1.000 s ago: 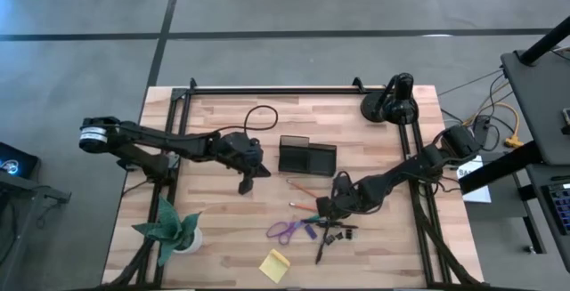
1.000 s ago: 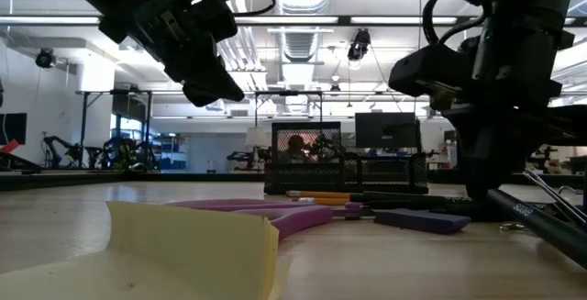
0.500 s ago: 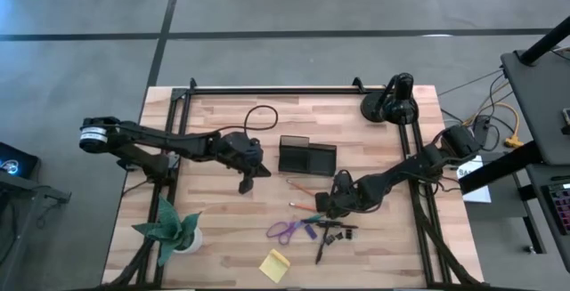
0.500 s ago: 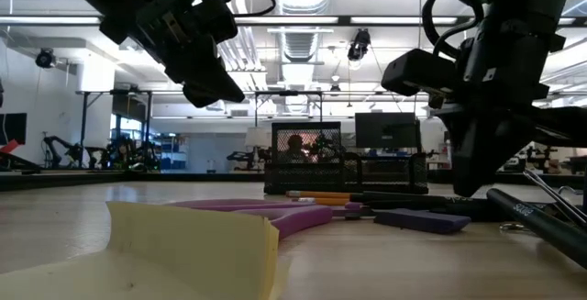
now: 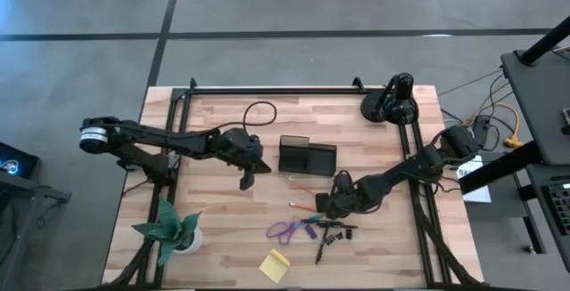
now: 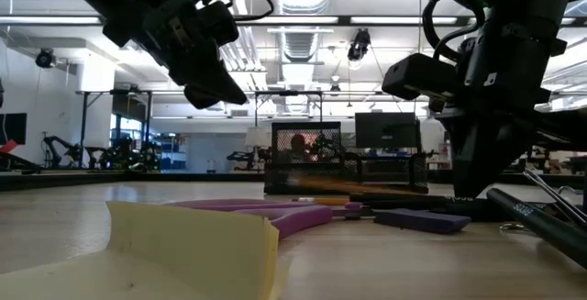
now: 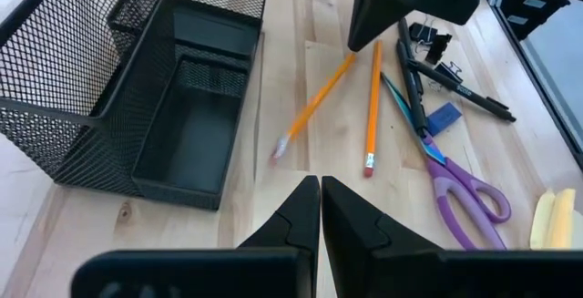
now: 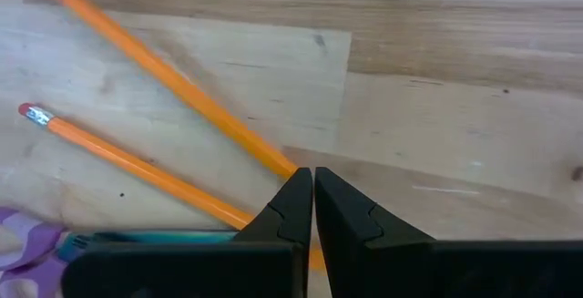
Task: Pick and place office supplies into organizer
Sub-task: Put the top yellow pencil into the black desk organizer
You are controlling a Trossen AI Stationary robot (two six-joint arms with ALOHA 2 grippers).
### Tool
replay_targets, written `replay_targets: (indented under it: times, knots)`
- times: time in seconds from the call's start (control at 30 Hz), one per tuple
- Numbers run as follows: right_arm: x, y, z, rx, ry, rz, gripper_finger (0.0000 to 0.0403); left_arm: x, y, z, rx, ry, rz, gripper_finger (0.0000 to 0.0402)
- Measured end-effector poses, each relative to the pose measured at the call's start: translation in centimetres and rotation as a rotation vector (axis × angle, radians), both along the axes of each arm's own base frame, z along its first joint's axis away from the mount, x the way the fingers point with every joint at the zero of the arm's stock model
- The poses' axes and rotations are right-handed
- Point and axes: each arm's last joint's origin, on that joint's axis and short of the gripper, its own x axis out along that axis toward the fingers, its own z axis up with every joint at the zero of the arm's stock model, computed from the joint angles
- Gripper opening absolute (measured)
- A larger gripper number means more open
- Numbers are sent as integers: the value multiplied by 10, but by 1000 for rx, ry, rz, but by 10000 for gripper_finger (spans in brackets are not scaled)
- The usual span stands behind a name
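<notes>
Black wire-mesh organizer (image 7: 137, 88) with several compartments stands on the wooden tabletop (image 7: 301, 25), just beside the clenched left tool (image 7: 320, 209). Two orange pencils (image 7: 369, 107), a black pen (image 7: 460, 84), purple-handled scissors (image 7: 465, 184), a blue piece (image 7: 444, 118) and black clips (image 7: 428, 38) lie beyond it. Right tool (image 8: 312, 205), clenched, points down among the pencils; one pencil's end is hidden behind its fingers. Yellow sticky-note pad (image 7: 556, 218) is cut off at the frame edge.

My two arms are black, made of slim jointed links. The left arm (image 5: 160, 140) has a white and silver ring at its base, and a thin black cable loops beside its wrist. The right arm (image 5: 401, 171) is all dark, with wedge-shaped matte fingers (image 8: 355, 230).
</notes>
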Motion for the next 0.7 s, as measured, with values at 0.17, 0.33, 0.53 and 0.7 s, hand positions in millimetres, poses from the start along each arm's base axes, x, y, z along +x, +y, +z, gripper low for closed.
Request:
replay_targets:
  times: [0.17, 0.33, 0.53, 0.7]
  knots:
    - [0, -1, 4, -15, -21, 0, 9, -1, 1, -2, -1, 7, 4, 0]
    - [2, 0, 2, -6, -32, -2, 9, -1, 1, -2, -1, 8, 5, 0]
    - [5, 4, 7, -2, -49, 7, 9, 2, 2, -7, 14, 23, -4, 0]
    - [5, 4, 5, -7, -36, 7, 9, 10, 2, -17, -3, 16, -23, 0]
